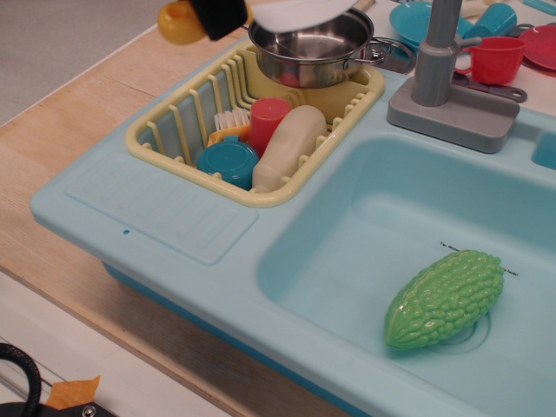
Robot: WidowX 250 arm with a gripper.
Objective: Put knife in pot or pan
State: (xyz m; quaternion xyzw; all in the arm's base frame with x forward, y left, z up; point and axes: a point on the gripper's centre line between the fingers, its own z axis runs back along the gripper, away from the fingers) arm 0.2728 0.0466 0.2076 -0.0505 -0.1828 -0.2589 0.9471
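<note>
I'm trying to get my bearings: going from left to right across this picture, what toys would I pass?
Yellow dish rack → steel pot → grey tap → red cup. The green bumpy vegetable lies nearer, in the basin.

Pale wooden worktop (82,113) carrying a light-blue toy sink unit (165,213) set directly on it, with blue plates (415,19), a red plate (543,43) and a red cup (497,59) grouped at the far right behind the unit.
</note>
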